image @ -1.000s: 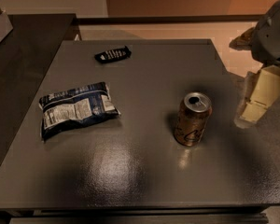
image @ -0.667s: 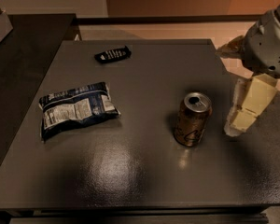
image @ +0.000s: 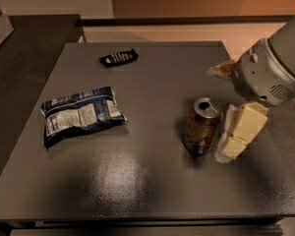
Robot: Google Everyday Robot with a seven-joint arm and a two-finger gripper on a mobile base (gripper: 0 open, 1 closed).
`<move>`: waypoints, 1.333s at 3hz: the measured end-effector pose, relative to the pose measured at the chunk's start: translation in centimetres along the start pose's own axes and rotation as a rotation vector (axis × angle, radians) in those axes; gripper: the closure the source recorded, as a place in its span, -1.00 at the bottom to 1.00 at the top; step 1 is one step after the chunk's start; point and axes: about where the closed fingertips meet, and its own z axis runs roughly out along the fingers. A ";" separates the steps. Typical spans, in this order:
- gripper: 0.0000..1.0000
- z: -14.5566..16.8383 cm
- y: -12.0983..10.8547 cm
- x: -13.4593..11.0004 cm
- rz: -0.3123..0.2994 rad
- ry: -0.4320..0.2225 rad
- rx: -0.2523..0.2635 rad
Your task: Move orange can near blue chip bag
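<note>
The orange can (image: 201, 127) stands upright on the grey table (image: 152, 181), right of centre, its silver top showing. The blue chip bag (image: 81, 114) lies flat at the left of the table, label panel up, well apart from the can. My gripper (image: 221, 113) comes in from the right and is open. One cream finger (image: 240, 132) hangs close beside the can's right side. The other finger (image: 220, 71) is behind the can, farther back. Nothing is held.
A small black wrapped snack bar lies at the table's far edge. A dark counter (image: 24, 48) adjoins the table on the left. The table's right edge (image: 265, 132) runs under my arm.
My gripper has moved left and lower, from beyond the table's right edge to right beside the can. The can and the bag have not moved.
</note>
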 end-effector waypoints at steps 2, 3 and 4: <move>-0.66 3.0 1.0 0.0 0.000 -0.015 -0.014; -0.19 3.5 0.9 0.3 0.011 -0.015 -0.013; 0.27 3.2 0.6 0.3 0.014 -0.019 -0.005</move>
